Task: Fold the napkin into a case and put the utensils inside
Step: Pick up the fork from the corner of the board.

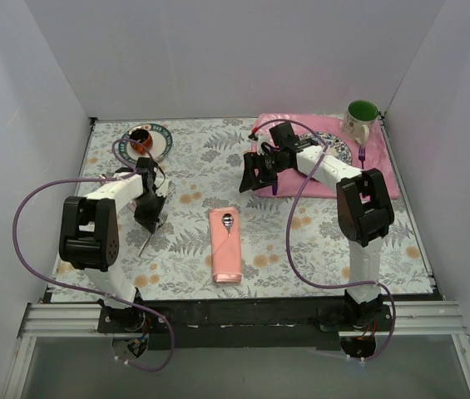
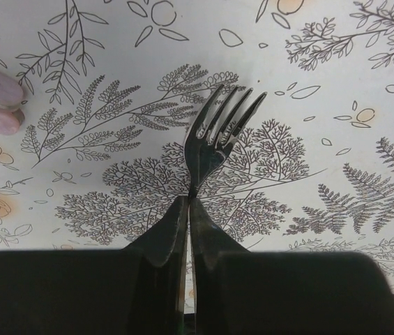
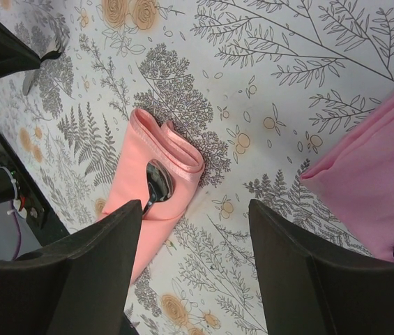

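Left gripper (image 1: 151,218) (image 2: 188,199): one, jaws pressed together on the neck of the silver fork (image 1: 145,243) (image 2: 214,132), four tines pointing out ahead of the fingertips, low over the tablecloth (image 1: 301,241); whether the fork touches the cloth cannot be told.

Right gripper (image 1: 251,174) (image 3: 195,209): one, jaws wide apart and holding nothing, hanging above the cloth just beside the placemat's near-left corner.

Case (image 1: 225,247) (image 3: 162,150): one, a narrow folded oblong of salmon-pink cloth, lying flat near the middle of the table between the two arms, open end away from the bases.

Silver spoon (image 1: 228,220) (image 3: 158,180): one, tucked into the case, only its bowl showing at the open end.

Utensils counted: two silver, one in the case, one in the left gripper.

Placemat (image 1: 384,170): one, pink, far right.
Mug (image 1: 361,116): one, green inside, on the placemat's far edge.
Purple fork (image 1: 362,154): one, on the placemat.
Right plate (image 1: 344,155): one, on the placemat, partly hidden by the arm.
Left plate (image 1: 161,143): one, far left, carrying one dark cup (image 1: 140,138).
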Motion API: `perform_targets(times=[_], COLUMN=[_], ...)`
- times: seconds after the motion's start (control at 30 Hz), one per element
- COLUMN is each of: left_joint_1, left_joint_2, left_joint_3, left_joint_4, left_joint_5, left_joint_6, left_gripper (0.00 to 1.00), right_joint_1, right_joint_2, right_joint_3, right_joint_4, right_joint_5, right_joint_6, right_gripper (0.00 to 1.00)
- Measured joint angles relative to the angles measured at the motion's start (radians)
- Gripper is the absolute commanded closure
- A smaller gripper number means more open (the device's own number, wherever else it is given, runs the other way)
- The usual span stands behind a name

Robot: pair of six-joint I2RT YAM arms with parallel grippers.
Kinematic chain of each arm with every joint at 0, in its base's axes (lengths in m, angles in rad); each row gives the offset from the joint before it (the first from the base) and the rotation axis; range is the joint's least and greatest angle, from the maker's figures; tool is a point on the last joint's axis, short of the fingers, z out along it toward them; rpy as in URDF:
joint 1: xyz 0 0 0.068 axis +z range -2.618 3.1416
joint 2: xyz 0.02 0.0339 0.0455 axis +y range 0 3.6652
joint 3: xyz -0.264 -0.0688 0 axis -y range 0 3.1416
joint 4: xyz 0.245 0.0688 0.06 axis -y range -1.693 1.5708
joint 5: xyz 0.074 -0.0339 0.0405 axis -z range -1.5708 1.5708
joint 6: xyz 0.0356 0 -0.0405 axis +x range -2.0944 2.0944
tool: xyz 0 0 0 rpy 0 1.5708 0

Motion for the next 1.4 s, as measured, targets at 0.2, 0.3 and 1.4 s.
perform_targets(times=[0.2, 0.3, 1.4], left_joint_1=[-0.027, -0.043, -0.143], left_joint_2=[-0.006, 0.001, 0.162], left_joint_3=[-0.006, -0.001, 0.149], left_joint_4=[0.017, 0.019, 0.370], left_joint_5=[-0.014, -0.027, 0.027], left_joint_6=[-0.016, -0.029, -0.336], left_gripper=[0.99, 0.85, 0.93], right_joint_1=[-0.010, -0.013, -0.051], right_joint_2=[0.000, 0.000, 0.000], right_joint_3=[0.000, 0.000, 0.000], right_joint_4=[0.000, 0.000, 0.000], right_joint_5=[0.000, 0.000, 0.003], right_joint_6=[0.002, 0.002, 0.000], right_gripper=[0.29, 0.29, 0.29])
